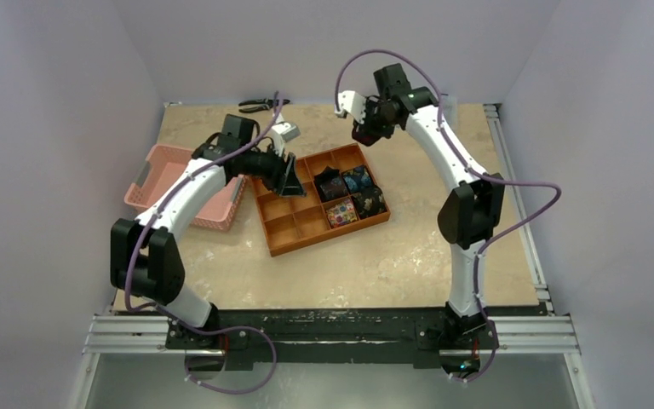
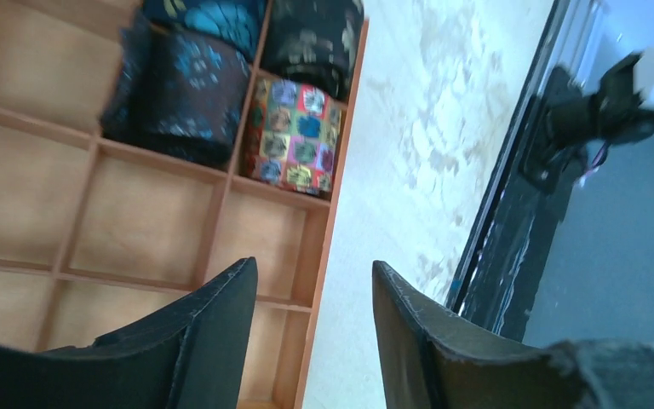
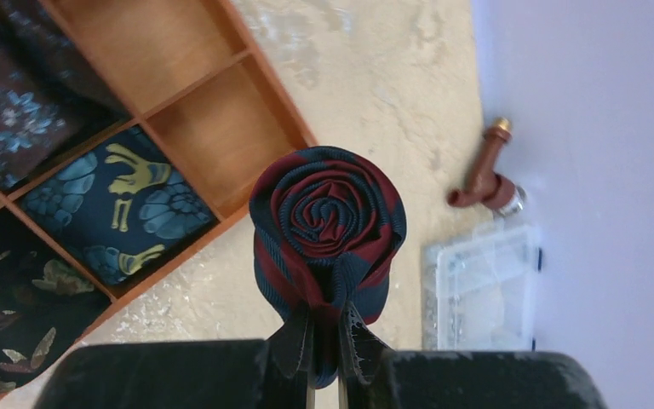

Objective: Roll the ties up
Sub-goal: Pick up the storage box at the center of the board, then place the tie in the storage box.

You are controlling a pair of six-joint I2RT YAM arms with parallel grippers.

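Observation:
A navy tie with red stripes, rolled into a tight bundle [image 3: 328, 226], is pinched at its edge by my right gripper [image 3: 325, 328], which is shut on it. This gripper [image 1: 364, 132] hangs in the air just beyond the far right corner of the orange divider tray [image 1: 293, 227]. The tray's right-hand compartments hold several rolled ties: a dark one with blue flowers [image 2: 179, 94], a multicoloured one [image 2: 294, 132], a black patterned one [image 2: 315, 38] and a blue one [image 3: 119, 213]. My left gripper [image 2: 315, 281] is open and empty above the tray's left half [image 1: 289, 177].
A pink basket [image 1: 183, 187] stands left of the tray. Pliers [image 1: 260, 105] lie at the far edge. A clear plastic box [image 3: 481, 285] and a brown fitting [image 3: 485, 175] sit by the back wall. The tray's left compartments [image 2: 136, 221] hold nothing.

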